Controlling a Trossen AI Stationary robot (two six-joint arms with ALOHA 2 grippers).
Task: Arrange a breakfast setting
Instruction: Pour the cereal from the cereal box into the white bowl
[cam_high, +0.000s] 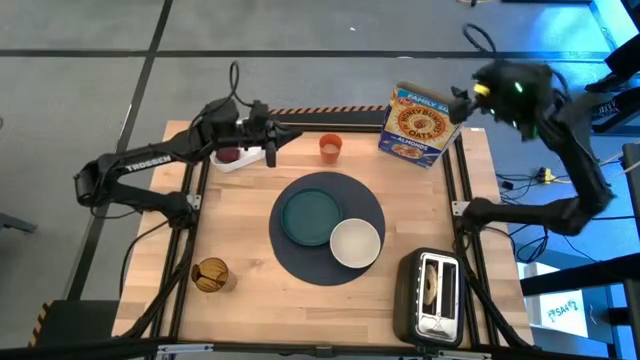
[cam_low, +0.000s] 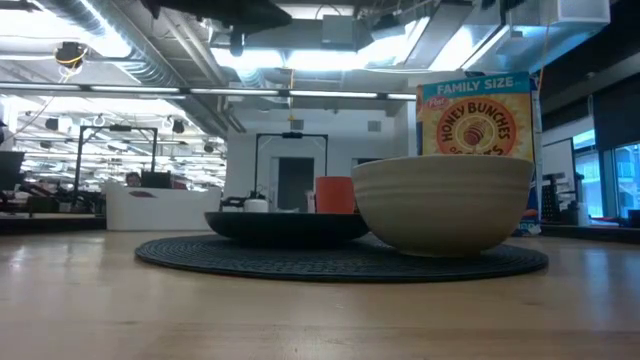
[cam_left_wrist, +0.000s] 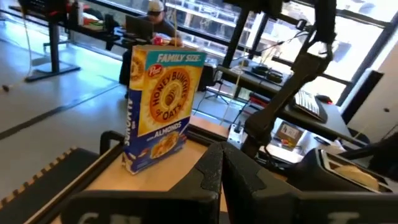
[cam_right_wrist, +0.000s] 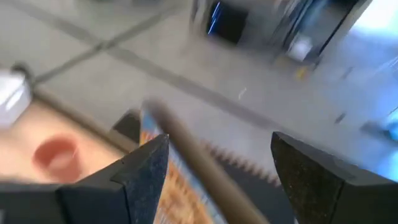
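A round dark-blue placemat (cam_high: 300, 262) lies mid-table and carries a teal plate (cam_high: 310, 215) and a white bowl (cam_high: 355, 243); both also show in the low view, the plate (cam_low: 290, 225) and the bowl (cam_low: 440, 205). A small orange cup (cam_high: 330, 147) stands beyond the placemat. A small red fruit (cam_high: 229, 155) lies in a white dish at the far left. My left gripper (cam_high: 285, 135) is shut and empty (cam_left_wrist: 221, 168), just right of that dish. My right gripper (cam_right_wrist: 217, 162) is open above the top of a cereal box (cam_high: 420, 125). The utensil is not visible.
A toaster (cam_high: 432, 295) stands at the near right corner with something tan in a slot. A tan-brown round thing (cam_high: 210, 275) sits at the near left. The cereal box stands upright at the far right edge. Bare wood lies left and in front of the placemat.
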